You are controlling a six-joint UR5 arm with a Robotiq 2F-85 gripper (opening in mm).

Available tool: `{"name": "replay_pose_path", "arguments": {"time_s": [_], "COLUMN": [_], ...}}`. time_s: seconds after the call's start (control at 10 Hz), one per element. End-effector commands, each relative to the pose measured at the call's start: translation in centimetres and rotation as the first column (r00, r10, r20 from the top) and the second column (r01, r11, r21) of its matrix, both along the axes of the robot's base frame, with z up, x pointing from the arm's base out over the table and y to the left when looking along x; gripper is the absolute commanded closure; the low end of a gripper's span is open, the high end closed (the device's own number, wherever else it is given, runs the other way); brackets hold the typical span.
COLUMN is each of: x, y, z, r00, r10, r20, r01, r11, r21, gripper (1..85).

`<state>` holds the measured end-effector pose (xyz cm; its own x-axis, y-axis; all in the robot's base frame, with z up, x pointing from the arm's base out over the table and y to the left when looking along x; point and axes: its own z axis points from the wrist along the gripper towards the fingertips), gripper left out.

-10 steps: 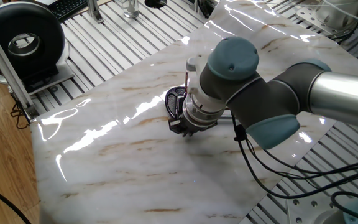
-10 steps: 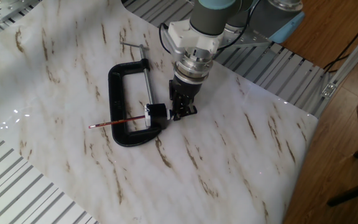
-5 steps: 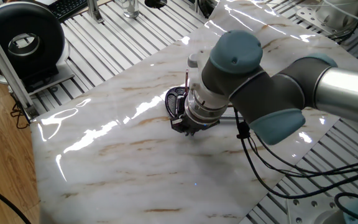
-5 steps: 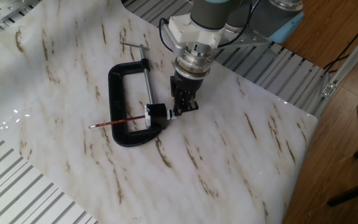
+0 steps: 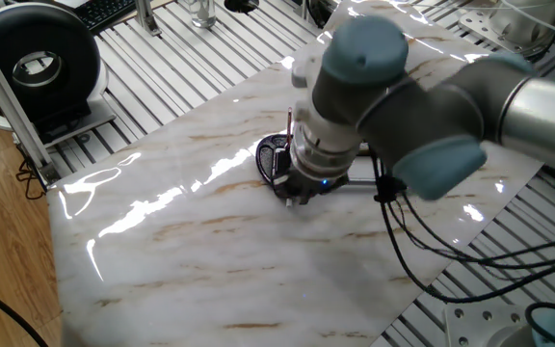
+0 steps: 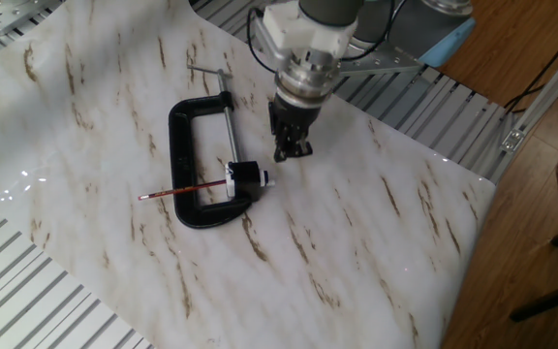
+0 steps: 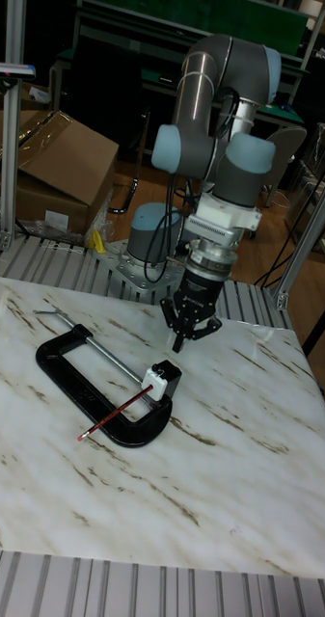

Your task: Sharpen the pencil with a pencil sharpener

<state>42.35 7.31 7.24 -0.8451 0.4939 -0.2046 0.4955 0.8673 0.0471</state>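
Observation:
The pencil (image 6: 177, 192) is a thin dark-red stick lying across the lower arm of a black C-clamp (image 6: 184, 116), with one end in the pencil sharpener (image 6: 244, 176). The sharpener is a small black block with a white tip, resting by the clamp's screw end. My gripper (image 6: 292, 151) hangs above the table just right of the sharpener, apart from it. In the tall fixed view the gripper (image 7: 179, 339) is behind and right of the sharpener (image 7: 162, 377) and pencil (image 7: 110, 416), its fingers drawn together to a point with nothing between them. In one fixed view the wrist hides the fingertips.
The clamp's long silver screw rod (image 6: 229, 131) runs toward the back. The marble sheet (image 6: 376, 252) ends in ribbed metal table slats (image 6: 27, 291). A black round device (image 5: 37, 63) stands off the sheet. Cardboard boxes (image 7: 46, 164) lie behind the table.
The gripper has risen and drawn back from the sharpener's white tip. The sharpener, pencil and clamp stayed in place.

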Motion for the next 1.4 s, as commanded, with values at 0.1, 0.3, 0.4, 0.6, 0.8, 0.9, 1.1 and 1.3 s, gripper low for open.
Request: {"name": "replay_pose_path", "arguments": {"time_s": [0.1,0.3,0.4,0.6,0.8,0.9,1.1,1.3], "x": [-1.2,-1.2,-0.5,1.6,3.7,4.5,5.0,5.0], "y": [-0.2,-1.6,-2.3,-2.4,-1.8,-1.8,-1.7,-1.8], "z": [5.1,7.0,7.1,6.5,5.9,5.4,5.0,5.0], "r00": [0.988,0.967,0.959,0.96,0.95,0.943,0.94,0.934], "r10": [0.115,0.192,0.227,0.241,0.291,0.316,0.325,0.342], "r20": [-0.101,-0.168,-0.17,-0.139,-0.112,-0.105,-0.101,-0.1], "r01": [-0.115,-0.191,-0.226,-0.242,-0.289,-0.314,-0.323,-0.34], "r11": [0.993,0.981,0.974,0.97,0.957,0.949,0.946,0.94], "r21": [0.006,0.021,0.03,0.009,0.032,0.039,0.04,0.034], "gripper": [84.7,84.7,84.7,84.7,84.7,84.7,84.7,84.7]}}
